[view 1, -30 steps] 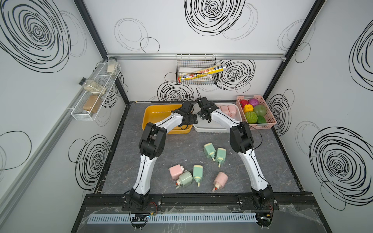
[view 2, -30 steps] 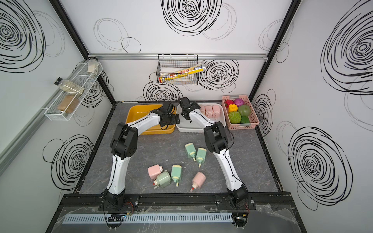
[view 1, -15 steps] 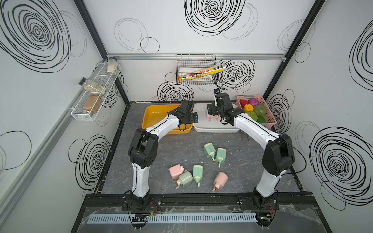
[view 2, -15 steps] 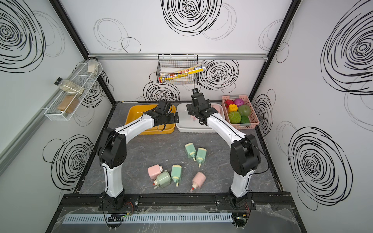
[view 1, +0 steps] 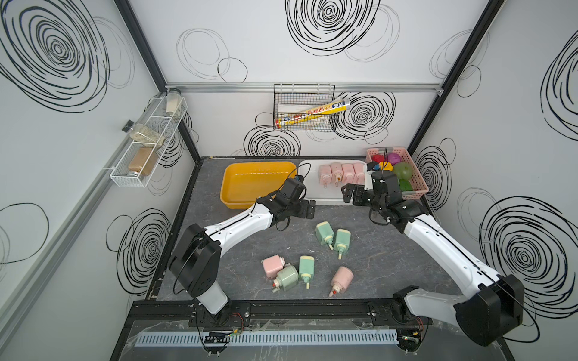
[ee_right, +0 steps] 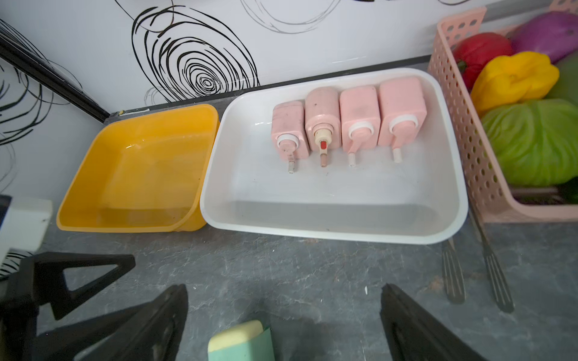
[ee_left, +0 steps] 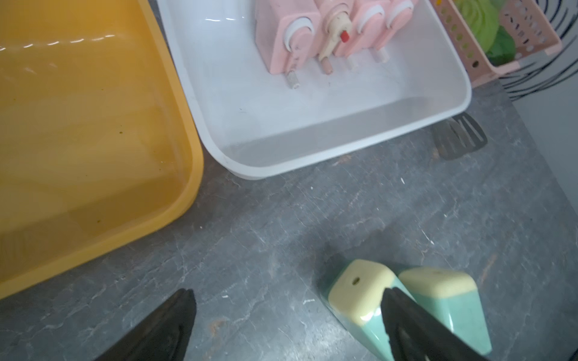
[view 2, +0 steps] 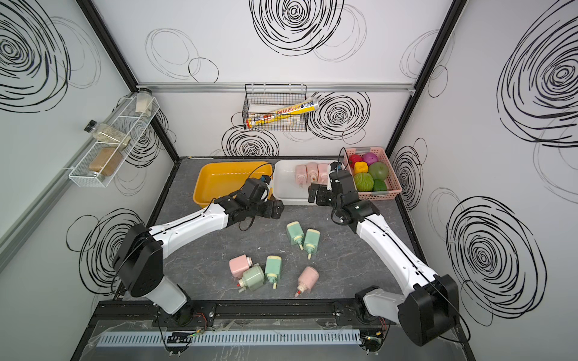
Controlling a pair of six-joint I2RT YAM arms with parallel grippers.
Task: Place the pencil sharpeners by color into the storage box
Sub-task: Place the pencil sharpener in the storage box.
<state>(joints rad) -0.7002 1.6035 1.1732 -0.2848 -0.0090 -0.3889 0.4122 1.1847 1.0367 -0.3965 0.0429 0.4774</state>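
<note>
Several pink pencil sharpeners point(ee_right: 347, 122) lie in a row at the back of the white storage box point(view 1: 322, 195) point(ee_right: 328, 203). The yellow storage box point(view 1: 250, 187) point(ee_right: 140, 175) beside it holds nothing. On the table lie two green sharpeners point(view 1: 325, 233) point(ee_left: 359, 290) side by side. Nearer the front are a pink one point(view 1: 272, 265), two green ones point(view 1: 286, 277) point(view 1: 306, 267) and another pink one point(view 1: 342, 279). My left gripper point(view 1: 308, 208) point(ee_left: 287, 300) hangs open in front of the boxes, above the green pair. My right gripper point(view 1: 348, 193) point(ee_right: 283, 293) is open and holds nothing at the white box's front edge.
A pink basket point(view 1: 417, 187) of toy vegetables stands right of the white box. Two slotted utensils point(ee_right: 453, 275) lie in front of it. A wire basket point(view 1: 305, 109) hangs on the back wall, and a jar shelf point(view 1: 147, 147) on the left wall.
Both arms have drawn back from over the boxes toward the front. The right gripper has left the white box and swung right. The sharpeners have not moved.
</note>
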